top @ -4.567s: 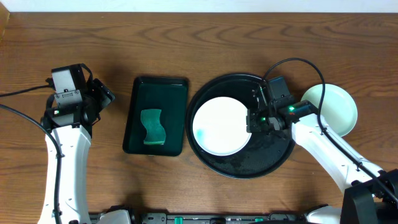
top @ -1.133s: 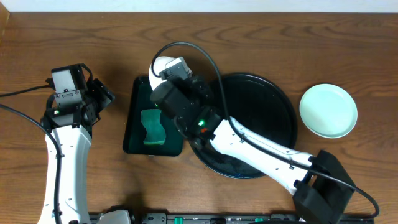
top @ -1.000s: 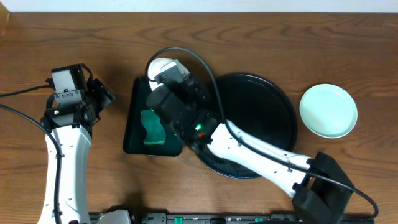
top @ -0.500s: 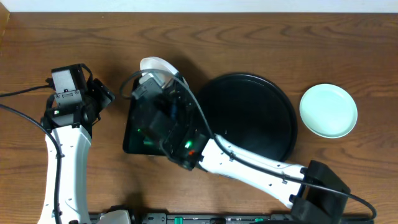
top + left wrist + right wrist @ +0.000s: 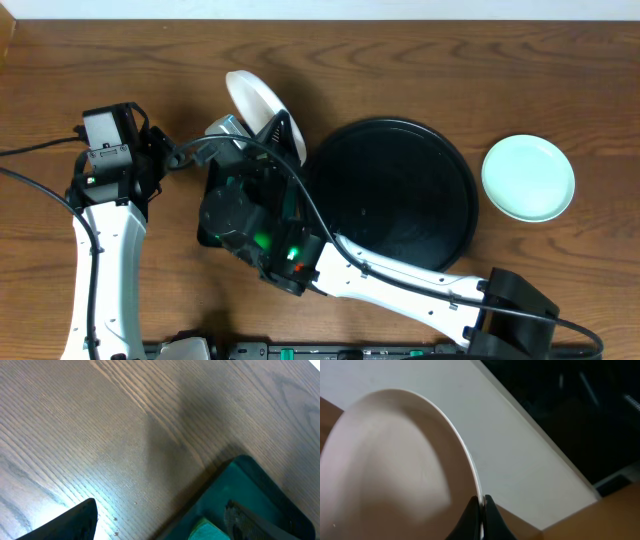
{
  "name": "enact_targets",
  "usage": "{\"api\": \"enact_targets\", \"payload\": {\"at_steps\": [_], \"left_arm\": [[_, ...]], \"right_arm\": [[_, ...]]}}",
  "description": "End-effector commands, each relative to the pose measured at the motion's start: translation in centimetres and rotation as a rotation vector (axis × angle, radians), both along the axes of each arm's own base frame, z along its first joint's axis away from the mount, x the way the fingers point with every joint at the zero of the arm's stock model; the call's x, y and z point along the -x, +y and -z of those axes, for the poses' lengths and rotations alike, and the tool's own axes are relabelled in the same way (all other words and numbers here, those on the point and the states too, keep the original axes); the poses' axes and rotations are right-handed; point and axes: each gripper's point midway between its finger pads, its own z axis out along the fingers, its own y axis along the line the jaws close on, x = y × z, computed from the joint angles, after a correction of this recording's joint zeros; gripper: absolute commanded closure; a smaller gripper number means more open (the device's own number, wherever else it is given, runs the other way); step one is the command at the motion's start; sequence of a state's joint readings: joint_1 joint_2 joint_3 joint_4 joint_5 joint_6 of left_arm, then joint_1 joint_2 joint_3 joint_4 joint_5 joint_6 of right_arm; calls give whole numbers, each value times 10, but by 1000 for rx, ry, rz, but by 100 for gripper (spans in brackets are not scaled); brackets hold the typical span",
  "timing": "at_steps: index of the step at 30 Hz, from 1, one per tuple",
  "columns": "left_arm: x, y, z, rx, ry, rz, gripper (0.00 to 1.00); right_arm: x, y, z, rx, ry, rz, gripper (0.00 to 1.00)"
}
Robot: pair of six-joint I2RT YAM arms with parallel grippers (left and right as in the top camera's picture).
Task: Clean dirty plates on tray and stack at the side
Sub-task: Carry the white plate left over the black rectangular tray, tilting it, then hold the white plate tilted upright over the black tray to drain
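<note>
The right gripper (image 5: 481,510) is pinched shut on the rim of the white plate (image 5: 255,98), which stands steeply tilted beyond its fingertips, clear of the bench (image 5: 450,70). That thin edge hold is the risk: a glossy rim could slip or swing and drop onto the dark green tray (image 5: 250,485) and sponge (image 5: 205,527) beneath the gripper. The left gripper (image 5: 165,152) hangs open close to its left, near enough to clip. To its right the black tray (image 5: 400,150) holds no plate, with a mint-green plate (image 5: 528,178) beyond on brown wood grain.
</note>
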State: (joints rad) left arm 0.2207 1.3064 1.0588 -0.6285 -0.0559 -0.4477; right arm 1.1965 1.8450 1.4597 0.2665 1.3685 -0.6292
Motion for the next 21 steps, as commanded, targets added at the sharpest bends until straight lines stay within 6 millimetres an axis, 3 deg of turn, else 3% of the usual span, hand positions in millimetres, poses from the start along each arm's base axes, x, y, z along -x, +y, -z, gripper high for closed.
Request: {"api": "enact_targets", "payload": {"at_steps": [1, 21], "left_arm": [[-2, 4, -6, -12, -10, -11, 19], [-2, 4, -6, -12, -10, -12, 19]], "right_arm": [[8, 0, -9, 58, -3, 27, 99], [15, 9, -17, 117, -7, -6, 99]]}}
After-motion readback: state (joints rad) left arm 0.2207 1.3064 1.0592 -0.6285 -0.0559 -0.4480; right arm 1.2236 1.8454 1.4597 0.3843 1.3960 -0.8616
